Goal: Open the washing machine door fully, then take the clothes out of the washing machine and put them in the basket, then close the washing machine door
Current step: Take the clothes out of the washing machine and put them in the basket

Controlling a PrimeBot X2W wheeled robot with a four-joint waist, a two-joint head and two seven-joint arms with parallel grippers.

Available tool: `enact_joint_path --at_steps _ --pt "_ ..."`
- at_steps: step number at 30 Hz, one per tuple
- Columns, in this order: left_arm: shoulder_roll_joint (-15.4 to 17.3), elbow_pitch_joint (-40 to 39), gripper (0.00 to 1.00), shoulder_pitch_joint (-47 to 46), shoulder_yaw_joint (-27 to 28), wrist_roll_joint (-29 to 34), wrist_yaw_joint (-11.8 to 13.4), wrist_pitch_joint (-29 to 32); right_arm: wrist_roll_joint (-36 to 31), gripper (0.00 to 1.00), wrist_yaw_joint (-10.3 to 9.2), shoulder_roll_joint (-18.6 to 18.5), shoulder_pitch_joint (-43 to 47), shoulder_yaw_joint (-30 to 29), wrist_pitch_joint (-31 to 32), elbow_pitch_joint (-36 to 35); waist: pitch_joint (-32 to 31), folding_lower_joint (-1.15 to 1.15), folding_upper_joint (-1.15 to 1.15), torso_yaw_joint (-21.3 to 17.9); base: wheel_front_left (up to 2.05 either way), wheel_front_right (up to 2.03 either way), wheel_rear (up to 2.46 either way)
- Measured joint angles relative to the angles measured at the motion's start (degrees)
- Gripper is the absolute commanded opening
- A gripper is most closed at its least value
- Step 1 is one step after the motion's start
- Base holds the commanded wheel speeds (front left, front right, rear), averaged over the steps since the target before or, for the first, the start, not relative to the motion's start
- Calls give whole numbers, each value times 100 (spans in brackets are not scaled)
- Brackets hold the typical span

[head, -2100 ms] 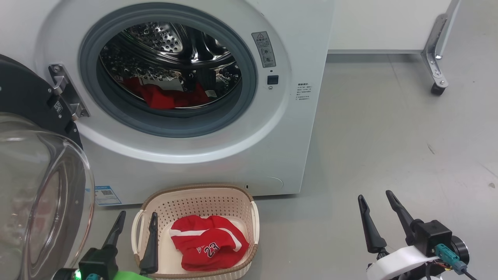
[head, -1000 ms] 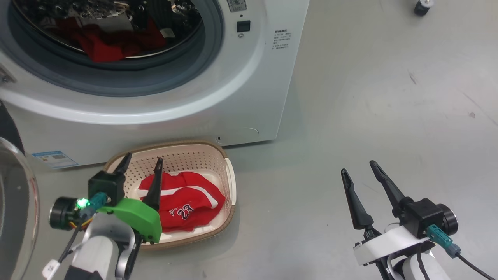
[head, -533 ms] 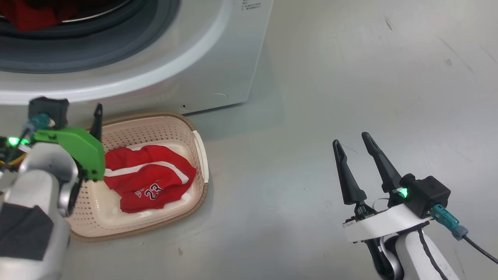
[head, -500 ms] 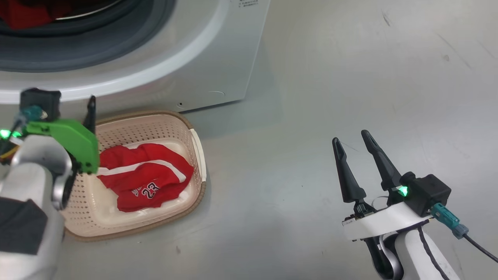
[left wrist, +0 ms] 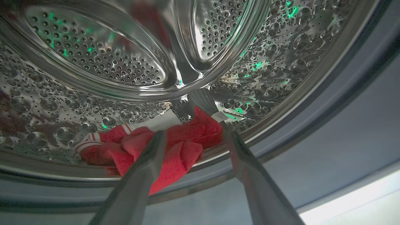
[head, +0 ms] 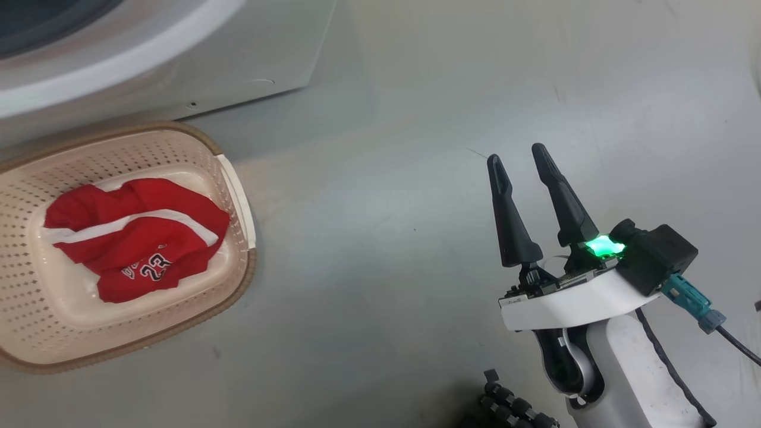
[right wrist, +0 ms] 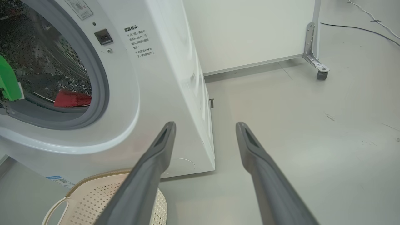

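My left gripper (left wrist: pixel 196 131) is open and reaches into the washing machine's steel drum (left wrist: pixel 93 62). Its fingertips stand apart just in front of the crumpled red clothes (left wrist: pixel 175 143) on the drum floor, with nothing clamped. Through the machine's grey-rimmed opening the right wrist view shows those red clothes (right wrist: pixel 73 98) and my left arm's green cover (right wrist: pixel 7 82). A red garment printed "23" (head: pixel 137 238) lies in the cream basket (head: pixel 238 196) before the washing machine (head: pixel 178 77). My right gripper (head: pixel 517 153) hangs open and empty over the bare floor, right of the basket. The washing machine door is out of view.
A white panel on a bracket with a caster wheel (right wrist: pixel 322 74) stands behind and right of the machine (right wrist: pixel 168 78). A cable (right wrist: pixel 359 28) lies on the floor at the far right. The basket's rim (right wrist: pixel 93 187) sits close to the machine's front.
The head camera has swung down and to the right. My left arm moved from the basket into the machine opening and left the head view. Both grippers stayed open.
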Motion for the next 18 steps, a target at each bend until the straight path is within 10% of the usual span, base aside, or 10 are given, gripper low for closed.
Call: enact_joint_path --at_steps 18 --pt "1093 393 100 -1268 261 309 -215 764 404 100 -125 5 -598 375 -1 -381 1218 0 0 -732 0 0 0"
